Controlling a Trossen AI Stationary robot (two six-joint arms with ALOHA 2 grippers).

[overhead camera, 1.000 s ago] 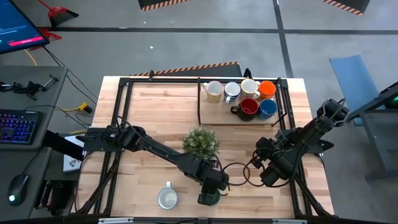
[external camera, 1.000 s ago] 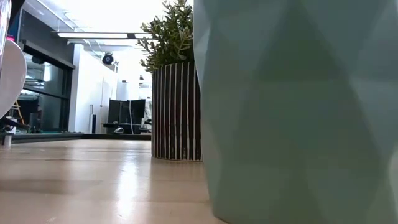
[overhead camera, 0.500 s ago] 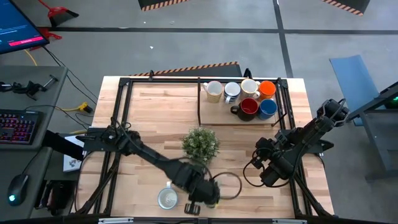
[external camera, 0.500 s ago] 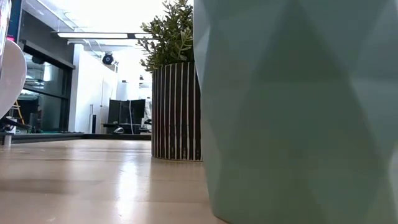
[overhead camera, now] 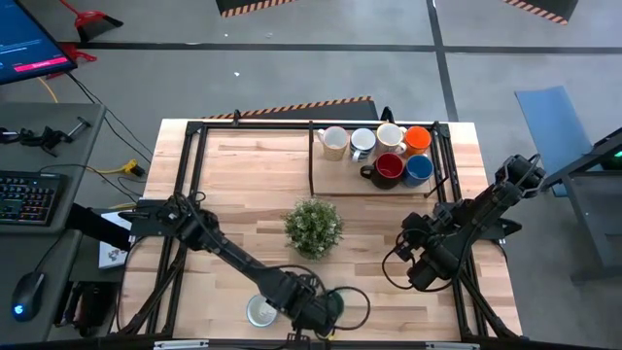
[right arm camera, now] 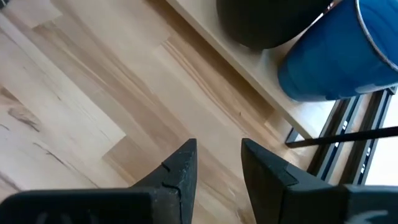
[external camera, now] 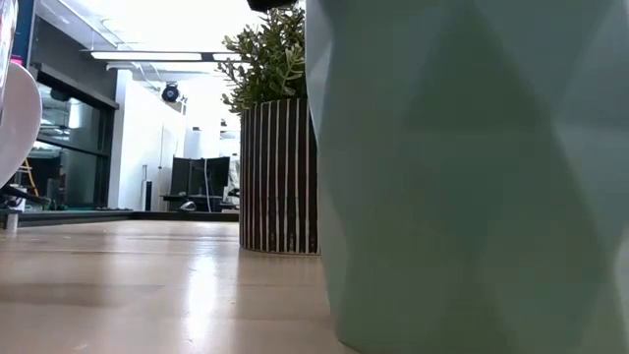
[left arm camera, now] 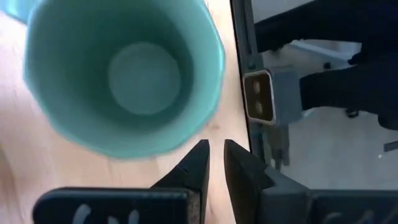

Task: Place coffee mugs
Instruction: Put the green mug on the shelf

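Observation:
A green faceted mug (left arm camera: 124,74) stands upright on the table near its near edge and fills the right of the low view (external camera: 472,177). My left gripper (left arm camera: 216,146) hovers over it (overhead camera: 316,313), its fingers almost together just outside the rim on the near-edge side. A white mug (overhead camera: 260,311) stands to its left (external camera: 18,118). Six more mugs sit on a wooden tray (overhead camera: 335,185) at the far right: cream (overhead camera: 332,142), two white (overhead camera: 362,143), orange (overhead camera: 418,138), red (overhead camera: 389,167) and blue (overhead camera: 418,170). My right gripper (right arm camera: 219,152) waits open above the table's right side (overhead camera: 413,272).
A spiky green plant in a striped pot (overhead camera: 313,224) stands mid-table, behind the green mug in the low view (external camera: 278,177). A black frame (overhead camera: 194,175) runs around the table. Bare wood lies left of the tray and between plant and left edge.
My left gripper has swung from beside the plant toward the table's near edge and a little left, ending over the green mug. The mugs and the right arm have stayed where they were.

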